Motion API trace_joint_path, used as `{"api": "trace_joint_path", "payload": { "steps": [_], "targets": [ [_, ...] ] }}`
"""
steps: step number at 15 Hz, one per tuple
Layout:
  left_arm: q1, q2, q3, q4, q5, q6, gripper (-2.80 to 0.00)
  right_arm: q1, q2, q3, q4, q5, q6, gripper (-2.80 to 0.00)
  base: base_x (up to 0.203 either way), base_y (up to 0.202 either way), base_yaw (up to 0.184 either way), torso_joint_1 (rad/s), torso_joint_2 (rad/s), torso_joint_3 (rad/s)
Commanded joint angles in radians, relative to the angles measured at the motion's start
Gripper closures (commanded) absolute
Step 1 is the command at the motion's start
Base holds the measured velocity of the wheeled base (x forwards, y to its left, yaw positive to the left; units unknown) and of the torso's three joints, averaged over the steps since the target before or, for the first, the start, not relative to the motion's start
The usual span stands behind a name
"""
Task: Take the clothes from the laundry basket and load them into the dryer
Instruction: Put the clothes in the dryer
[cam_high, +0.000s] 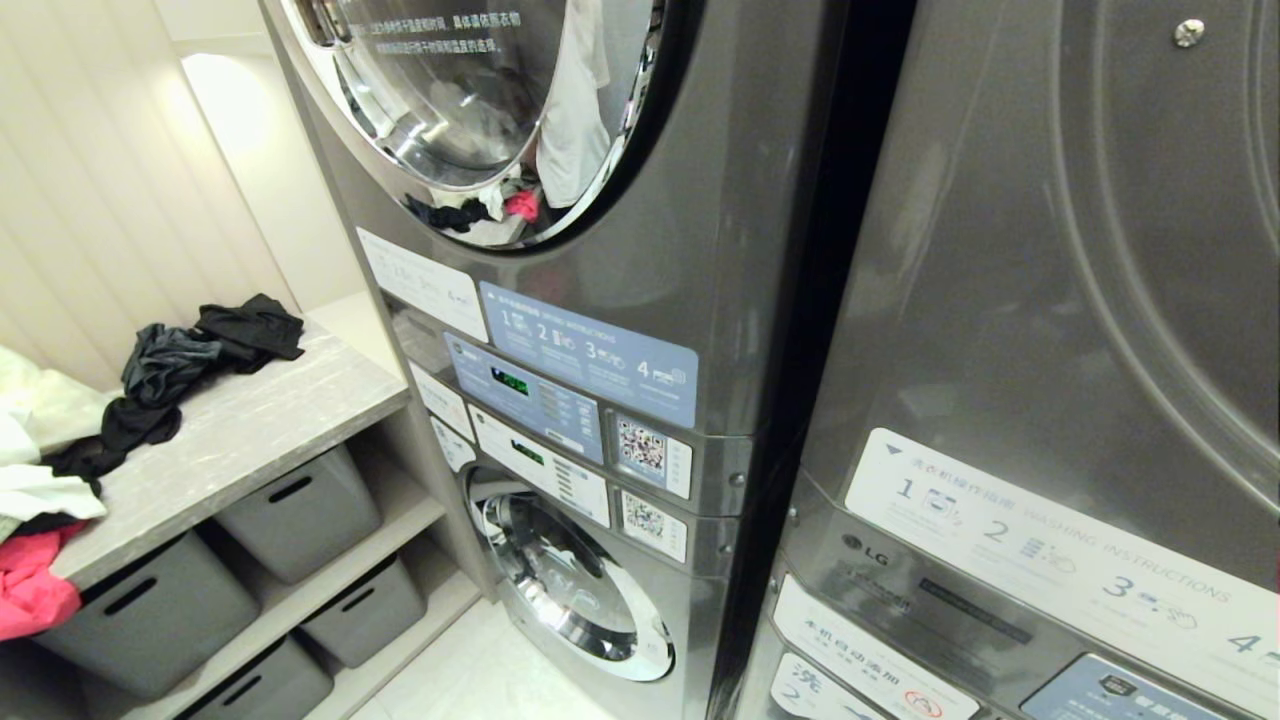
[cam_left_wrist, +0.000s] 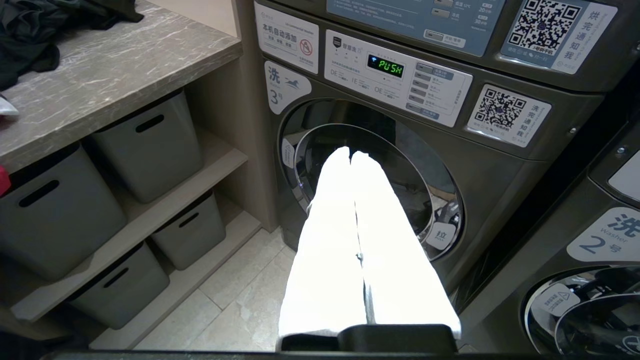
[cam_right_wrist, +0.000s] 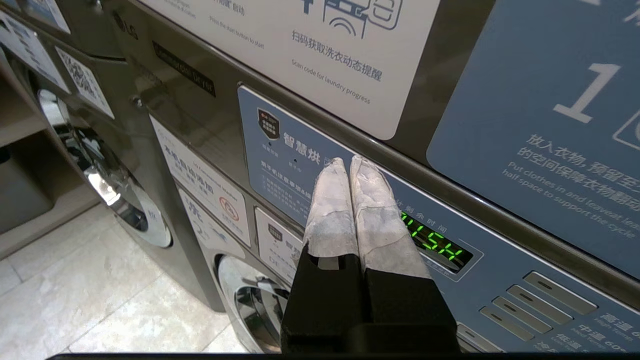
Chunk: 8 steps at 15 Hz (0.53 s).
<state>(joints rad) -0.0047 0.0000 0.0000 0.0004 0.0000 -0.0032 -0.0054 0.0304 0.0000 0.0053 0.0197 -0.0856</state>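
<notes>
Along the marble-grey counter (cam_high: 250, 420), left of the machines: one heap of soft black fabric clothes (cam_high: 180, 370), lying slantwise, long axis running from the back wall toward the counter's front edge; white and pink garments (cam_high: 35, 560) beside it at the near end.

Below the counter: four grey plastic storage bins (cam_high: 300, 510) with slot handles, two per shelf.

Machines: two dark grey stacks side by side. Left stack: one upper unit with a chrome-rimmed round glass door (cam_high: 470, 110) printed in white Chinese text, door shut, white, black and pink cloth reflected in the glass and rim; one lower washer with a smaller round door (cam_high: 580, 590). Right stack (cam_high: 1050, 400): front panel, instruction labels and a lower washer with a round door.

Left gripper (cam_left_wrist: 350, 155): white-covered jaws pressed together, empty, pointing at the lower washer door.

Right gripper (cam_right_wrist: 347, 162): grey-wrapped jaws pressed together, empty, tips close before a blue control panel (cam_right_wrist: 375, 215) with a green display.
</notes>
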Motion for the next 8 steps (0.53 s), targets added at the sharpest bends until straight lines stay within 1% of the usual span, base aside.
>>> {"api": "trace_joint_path", "payload": {
  "steps": [1,8],
  "targets": [
    [0.000,0.000,0.000,0.000,0.000,-0.001,0.00,0.001,-0.030,0.000,0.001,-0.010,0.007,0.00,0.000,0.000,0.000,0.000,0.00,0.000],
    [0.000,0.000,0.000,0.000,0.000,-0.001,0.00,0.001,-0.030,0.000,0.002,-0.010,0.001,0.00,0.000,0.000,0.000,0.000,0.00,0.000]
  ]
}}
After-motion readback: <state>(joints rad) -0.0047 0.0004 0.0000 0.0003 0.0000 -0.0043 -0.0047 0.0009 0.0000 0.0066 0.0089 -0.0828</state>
